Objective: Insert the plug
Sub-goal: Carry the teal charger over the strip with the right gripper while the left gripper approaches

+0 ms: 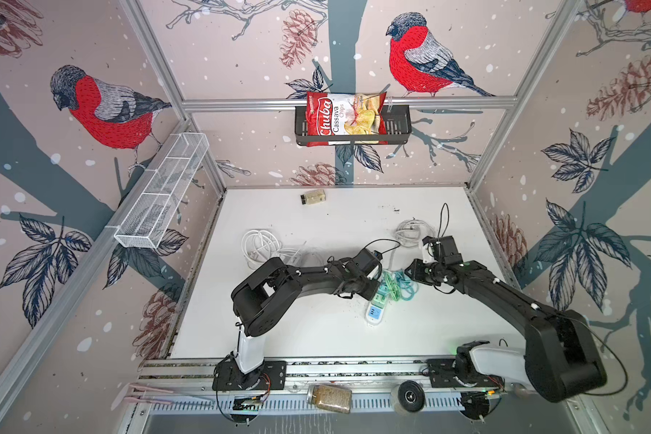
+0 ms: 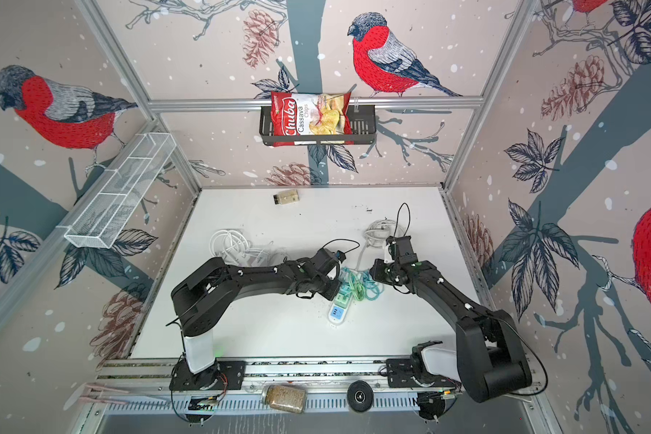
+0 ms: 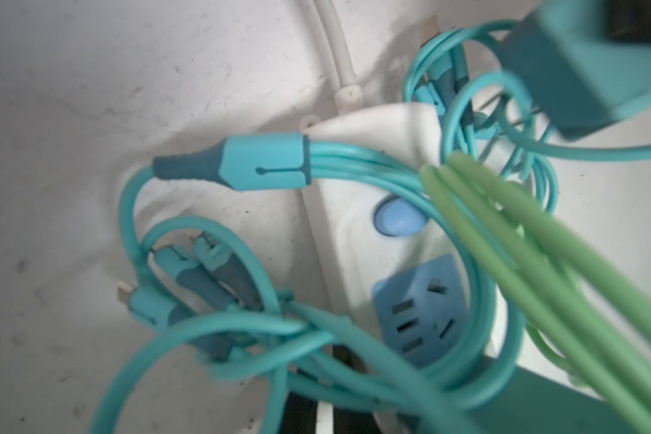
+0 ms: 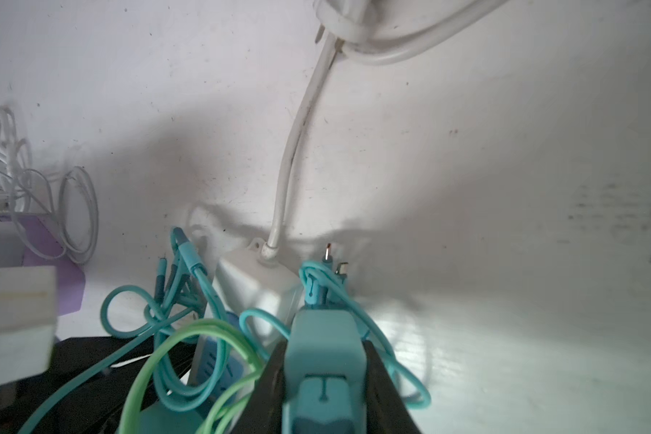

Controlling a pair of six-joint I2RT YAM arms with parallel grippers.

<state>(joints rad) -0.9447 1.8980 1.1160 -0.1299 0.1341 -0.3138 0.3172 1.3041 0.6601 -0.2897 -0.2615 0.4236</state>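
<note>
A white power strip [image 1: 376, 312] with blue sockets [image 3: 421, 300] lies mid-table under a tangle of teal cables [image 3: 203, 327] and green cables [image 3: 542, 263]. My right gripper [image 4: 326, 375] is shut on a teal plug [image 4: 324, 349], held just above the strip's far end [image 4: 256, 285]; in the left wrist view the plug [image 3: 579, 64] hovers beyond the blue button [image 3: 397, 218]. My left gripper [image 3: 324, 413] is shut, low over the strip, its tips mostly hidden by cables. In both top views the grippers [image 1: 373, 291] [image 2: 373, 269] face each other across the tangle.
The strip's white cord [image 4: 294, 150] runs back to a coil [image 1: 410, 229]. Another white cable bundle [image 1: 260, 244] lies behind the left arm. A small jar [image 1: 312, 197] sits at the back wall. A chips bag [image 1: 344, 116] fills a black wall basket. A jar [image 1: 329, 398] lies on the front rail.
</note>
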